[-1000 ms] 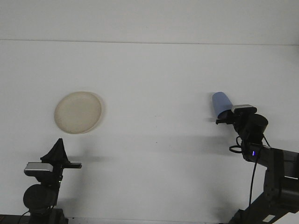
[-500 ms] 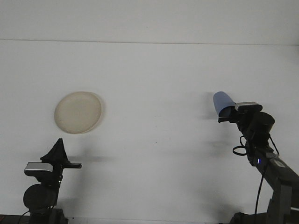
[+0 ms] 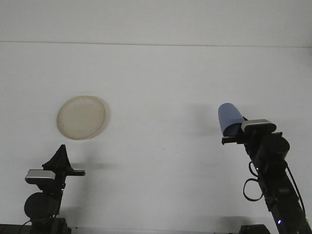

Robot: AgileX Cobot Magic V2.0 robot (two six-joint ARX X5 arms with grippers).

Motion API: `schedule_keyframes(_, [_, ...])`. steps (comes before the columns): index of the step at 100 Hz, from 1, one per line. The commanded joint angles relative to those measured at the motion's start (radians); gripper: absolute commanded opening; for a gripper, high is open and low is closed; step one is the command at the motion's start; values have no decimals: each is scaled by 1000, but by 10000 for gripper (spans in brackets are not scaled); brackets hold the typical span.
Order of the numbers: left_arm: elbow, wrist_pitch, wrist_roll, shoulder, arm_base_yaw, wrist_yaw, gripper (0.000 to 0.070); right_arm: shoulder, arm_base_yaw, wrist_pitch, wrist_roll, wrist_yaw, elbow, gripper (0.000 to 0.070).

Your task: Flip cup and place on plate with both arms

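The cup [image 3: 230, 119], a blue tumbler, is held off the table [image 3: 161, 78] at the right of the scene, gripped at its lower end by the right gripper [image 3: 234, 132], whose fingers are clamped on it. The cup leans toward the far left, with its rounded closed end uppermost as far as the front view shows; which end is the rim cannot be confirmed, because the gripped end is hidden behind the fingers and the wrist camera housing. The plate [image 3: 81, 117] lies flat on the table at the left, well apart from the cup. The left gripper [image 3: 61, 155] hangs near the left edge, on the near side of the plate, with its fingers drawn together to a point and holding nothing. Judged risks are as follows. The grip covers only a short band of a smooth, tapering wall, so a fast wrist rotation could let the cup slide or pivot out. A handover between arms, if intended, requires the left fingers to be spread first; contact with closed fingers would knock the cup loose. Release before the second grip is secure would drop the cup onto the table. Misjudged height over the plate could tip the cup on its raised rim.
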Motion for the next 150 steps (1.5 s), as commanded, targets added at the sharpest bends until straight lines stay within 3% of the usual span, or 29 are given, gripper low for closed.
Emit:
schedule_keyframes(1, [-20,12,-2,-1,1,-1,11,-36,34,-109,85,4,40,1])
schedule_keyframes(40, [-20,12,-2,-1,1,-1,11,24,279,-744,225,1,374,1])
schedule_keyframes(65, [-20,12,-2,-1,1,-1,11,251,431,-1006,218,2,613,1])
schedule_keyframes(104, [-20,12,-2,-1,1,-1,11,638,589,-1093,144,2,800,2])
schedule_keyframes(150, [-20,12,-2,-1,1,-1,11,864,676,-1080,122,0,817,3])
